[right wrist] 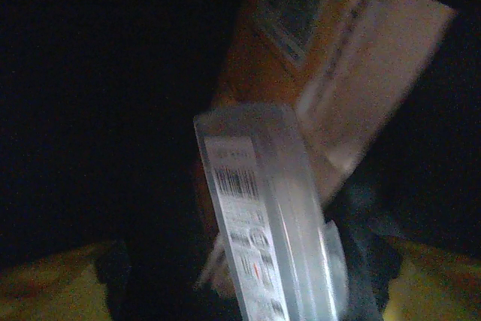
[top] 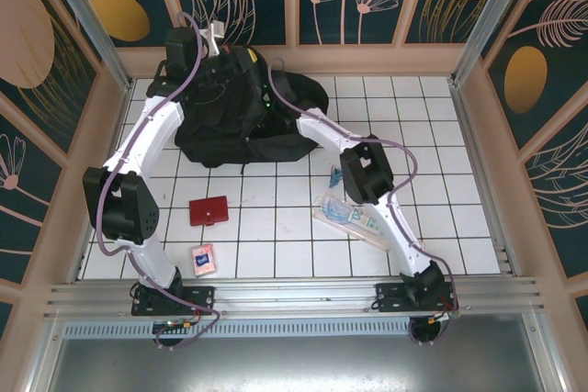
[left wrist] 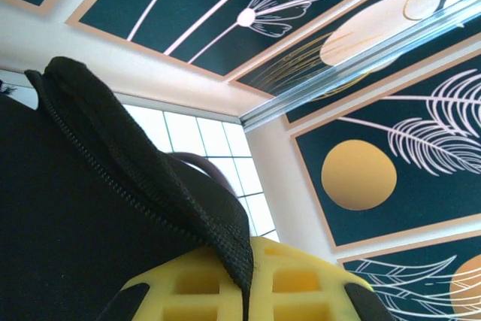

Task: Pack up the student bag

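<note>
Tiled table (top: 441, 135) — left fingers (left wrist: 285, 283) pinch the student bag (top: 230, 126); inside, right fingers (right wrist: 52, 276) gape around a clear case (right wrist: 263, 223).

you'll find the student bag (top: 220, 140) at the back of the table (top: 441, 135), left of centre. in front of it lies a wallet (top: 209, 211), a packet (top: 203, 260) nearer the front edge, and a pouch (top: 354, 218) to their right.

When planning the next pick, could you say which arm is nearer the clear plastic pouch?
Right: its elbow is beside the clear plastic pouch; the left arm is far to its left.
</note>
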You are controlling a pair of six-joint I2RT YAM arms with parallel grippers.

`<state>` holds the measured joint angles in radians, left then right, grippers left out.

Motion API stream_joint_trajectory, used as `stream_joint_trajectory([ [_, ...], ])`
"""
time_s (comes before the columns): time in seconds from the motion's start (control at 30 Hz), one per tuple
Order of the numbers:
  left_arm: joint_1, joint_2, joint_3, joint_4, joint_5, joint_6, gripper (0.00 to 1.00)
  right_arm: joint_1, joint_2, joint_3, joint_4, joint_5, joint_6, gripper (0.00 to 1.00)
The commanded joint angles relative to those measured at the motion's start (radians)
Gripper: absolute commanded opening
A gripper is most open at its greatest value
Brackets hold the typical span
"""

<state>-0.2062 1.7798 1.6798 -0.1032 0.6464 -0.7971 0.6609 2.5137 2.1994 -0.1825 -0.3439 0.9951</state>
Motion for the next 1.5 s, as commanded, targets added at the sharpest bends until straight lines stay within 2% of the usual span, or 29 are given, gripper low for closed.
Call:
stream_joint_trajectory([
  [0.0, 0.017, -0.028, 0.03, 0.073, -0.01, 0.026, 0.0, -0.015, -0.202, -0.125, 0.06, 0.045, -0.076, 0.84],
  [0.43, 0.03, -0.045, 0.005, 0.051, -0.057, 0.053, 0.0, -0.064, -0.47, -0.401, 0.124, 0.05, -0.173, 0.83],
  [0.7, 0.047, -0.049, -0.007, 0.068, -0.047, 0.034, 0.0, -0.063, -0.715, -0.618, 0.182, 0.065, -0.321, 0.81],
  [0.77, 0.052, -0.052, -0.006, 0.065, -0.049, 0.031, 0.0, -0.04, -0.797, -0.701, 0.189, 0.088, -0.402, 0.8],
  [0.9, 0.057, -0.059, 0.002, 0.048, -0.061, 0.033, 0.0, 0.072, -0.955, -0.893, 0.238, 0.157, -0.571, 0.79],
  [1.03, 0.057, -0.043, 0.037, 0.002, -0.05, 0.031, 0.03, 0.27, -1.0, -0.981, 0.179, 0.27, -0.722, 0.79],
  [1.23, 0.058, -0.051, 0.08, -0.121, -0.076, 0.063, 0.03, 0.472, -0.872, -0.974, 0.101, 0.287, -0.788, 0.81],
  [1.3, 0.057, -0.06, 0.075, -0.148, -0.111, 0.082, 0.04, 0.524, -0.802, -0.935, 0.074, 0.265, -0.805, 0.83],
  [1.47, 0.057, -0.06, 0.068, -0.188, -0.137, 0.098, 0.04, 0.626, -0.6, -0.773, -0.052, 0.305, -0.83, 0.87],
])
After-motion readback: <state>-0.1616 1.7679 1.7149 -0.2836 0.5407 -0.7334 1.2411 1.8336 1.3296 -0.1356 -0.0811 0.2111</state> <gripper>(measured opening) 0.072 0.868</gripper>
